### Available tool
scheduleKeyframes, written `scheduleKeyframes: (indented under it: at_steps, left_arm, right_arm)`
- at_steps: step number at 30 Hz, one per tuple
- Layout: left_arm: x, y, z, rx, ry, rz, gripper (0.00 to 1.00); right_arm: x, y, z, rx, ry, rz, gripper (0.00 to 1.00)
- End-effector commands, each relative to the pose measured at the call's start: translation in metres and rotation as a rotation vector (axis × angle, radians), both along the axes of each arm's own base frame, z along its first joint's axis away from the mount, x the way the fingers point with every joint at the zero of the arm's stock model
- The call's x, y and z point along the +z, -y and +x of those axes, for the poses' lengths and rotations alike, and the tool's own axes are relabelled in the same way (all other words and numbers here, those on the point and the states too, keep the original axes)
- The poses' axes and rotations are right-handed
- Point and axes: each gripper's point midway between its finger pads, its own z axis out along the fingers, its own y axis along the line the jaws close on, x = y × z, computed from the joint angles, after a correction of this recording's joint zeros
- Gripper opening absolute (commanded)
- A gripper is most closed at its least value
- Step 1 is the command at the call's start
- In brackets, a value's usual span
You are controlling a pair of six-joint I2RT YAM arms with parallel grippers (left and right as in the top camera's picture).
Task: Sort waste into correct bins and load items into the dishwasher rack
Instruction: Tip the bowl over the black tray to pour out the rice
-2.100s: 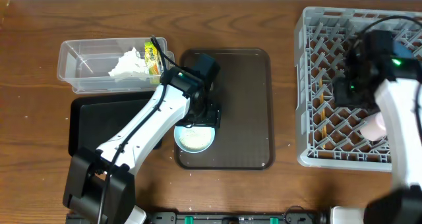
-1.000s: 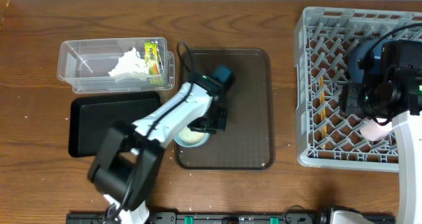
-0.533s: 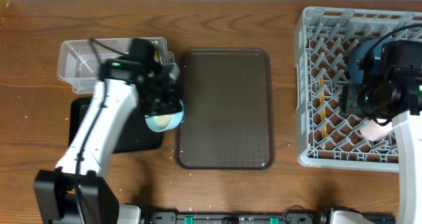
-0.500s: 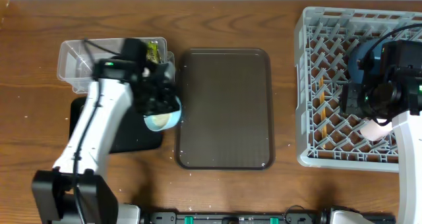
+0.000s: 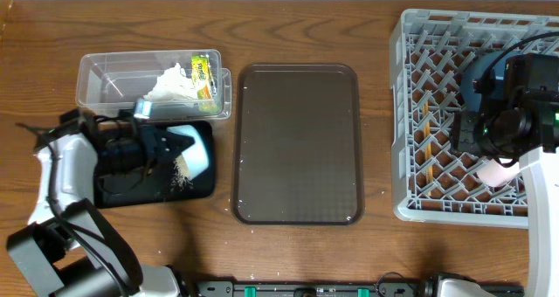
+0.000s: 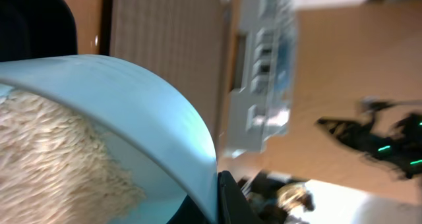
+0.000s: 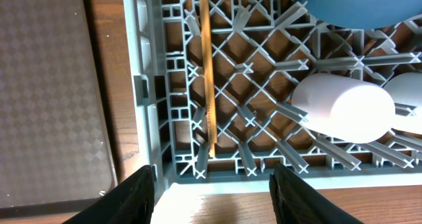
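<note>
The large light-grey lattice dishwasher rack (image 5: 428, 52) lies beneath the right gripper (image 7: 214, 191), whose fingers stand wide apart and empty. Over the shallow black rectangular tray (image 5: 131, 192), the left gripper (image 5: 170, 148) is clamped on the rim of the pale bluish-white round bowl (image 5: 199, 153), which is tipped on its side. The bowl hangs near the tray's right edge, so a steeper tilt could send the loose white rice grains (image 5: 179, 176) over it. The rim pinch may also slip.

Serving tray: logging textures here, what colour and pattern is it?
The serving tray is dark brown with a fine diamond-check texture, clearest in the right wrist view.
</note>
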Motion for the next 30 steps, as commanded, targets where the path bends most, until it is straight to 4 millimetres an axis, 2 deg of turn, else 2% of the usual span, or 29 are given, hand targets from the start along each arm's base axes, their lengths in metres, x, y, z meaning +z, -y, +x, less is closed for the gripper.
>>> scheduleKeyframes:
  at_steps: [1,6,9,17,21,24,25,27,28,30]
  left_arm:
    - [0.025,-0.014,0.012,0.086,0.112,-0.169,0.06]
    - [0.037,-0.034,0.019,0.190,0.104,-0.317,0.06]
    - [0.038,-0.042,0.020,0.221,0.096,-0.338,0.06]
    - [0.037,-0.045,0.020,0.229,0.105,-0.330,0.06]
    - [0.022,-0.048,0.021,0.206,0.107,-0.227,0.06]
    - [0.009,-0.050,0.020,0.216,0.016,-0.195,0.06]
    - [0.012,-0.049,0.020,0.223,0.009,-0.219,0.06]
    - [0.033,-0.045,0.024,0.213,0.122,-0.298,0.06]
    - [0.037,-0.044,0.024,0.207,0.156,-0.302,0.06]
    - [0.031,-0.046,0.026,0.195,0.172,-0.255,0.06]
  right_arm:
    - [-0.002,0.001,0.000,-0.006,-0.007,0.008,0.55]
    - [-0.002,0.001,0.000,-0.007,-0.007,0.008,0.55]
    - [-0.002,0.001,0.000,-0.006,-0.007,0.008,0.54]
    - [-0.002,0.001,-0.002,-0.007,-0.014,0.009,0.54]
    - [-0.002,0.000,-0.002,-0.007,-0.014,0.009,0.53]
    - [-0.002,0.000,-0.002,-0.007,-0.014,0.009,0.53]
    - [-0.002,0.000,-0.002,-0.007,-0.014,0.009,0.53]
    - [-0.002,0.000,-0.002,-0.007,-0.014,0.009,0.53]
    - [-0.002,0.000,-0.002,-0.007,-0.014,0.009,0.54]
    - [-0.002,0.000,-0.002,-0.007,-0.015,0.009,0.54]
